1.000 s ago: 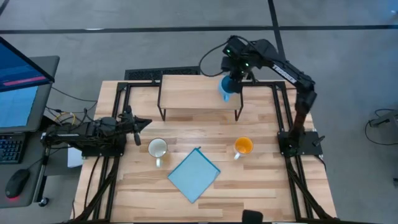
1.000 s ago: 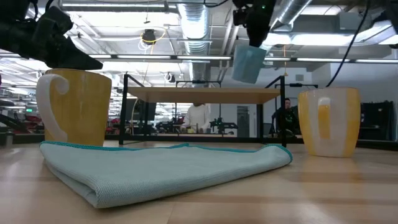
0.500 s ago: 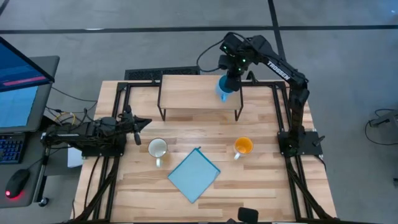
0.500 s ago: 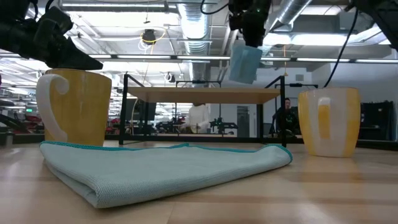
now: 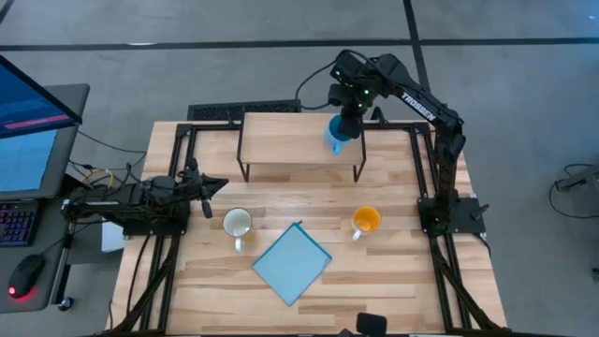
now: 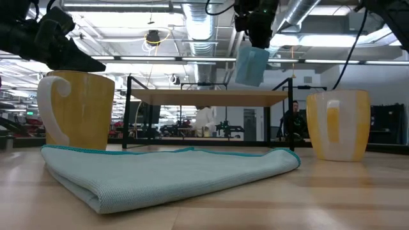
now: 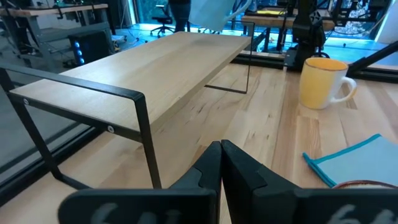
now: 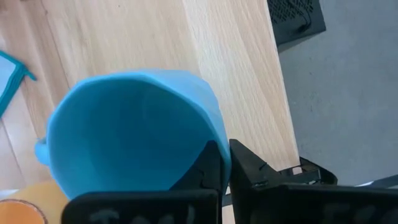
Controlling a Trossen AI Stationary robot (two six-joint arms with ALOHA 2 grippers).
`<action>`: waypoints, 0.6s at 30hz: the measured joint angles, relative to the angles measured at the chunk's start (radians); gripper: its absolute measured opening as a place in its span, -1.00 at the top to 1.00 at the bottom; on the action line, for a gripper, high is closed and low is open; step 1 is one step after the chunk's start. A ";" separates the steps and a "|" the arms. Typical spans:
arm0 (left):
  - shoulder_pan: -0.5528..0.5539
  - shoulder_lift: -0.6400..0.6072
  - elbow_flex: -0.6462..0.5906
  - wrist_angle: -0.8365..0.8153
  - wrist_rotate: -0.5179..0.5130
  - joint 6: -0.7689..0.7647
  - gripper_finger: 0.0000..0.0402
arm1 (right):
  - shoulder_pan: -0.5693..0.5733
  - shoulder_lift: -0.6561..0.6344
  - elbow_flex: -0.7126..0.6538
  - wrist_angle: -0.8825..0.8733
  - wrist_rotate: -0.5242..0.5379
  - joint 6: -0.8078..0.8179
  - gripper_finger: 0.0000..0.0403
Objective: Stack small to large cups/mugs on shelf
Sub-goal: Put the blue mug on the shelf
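The light blue mug (image 5: 337,134) hangs above the right end of the shelf (image 5: 290,140), with my right gripper (image 5: 345,118) shut on it. In the low view the mug (image 6: 250,64) is tilted and clear of the shelf's wood top (image 6: 204,97). The cream mug (image 5: 237,223) and the orange mug (image 5: 366,220) stand upright on the table in front of the shelf. My left gripper (image 7: 221,163) is shut and waits at the table's left edge, near the cream mug. My right gripper pinches the blue mug's wall at the rim (image 8: 216,138), one finger inside the mug and one outside. The fingers come from above, pointing steeply down. The mug hangs below them, tilted, mouth up, its handle (image 8: 41,149) on the side away from the grip.
A folded light-blue cloth (image 5: 292,262) lies near the table's front edge, between the two standing mugs. The rest of the shelf's top is bare wood. Black frame rails (image 5: 178,159) run along both sides of the table.
My right gripper has tipped a little more steeply downward and shifted slightly toward the table's left over the shelf's right end. The blue mug has gone with it and now hangs less tilted. Over the last half second it has kept still.
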 joint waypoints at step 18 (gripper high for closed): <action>0.000 0.000 0.000 0.000 0.003 -0.001 1.00 | -0.006 0.010 -0.045 0.000 0.003 -0.019 0.90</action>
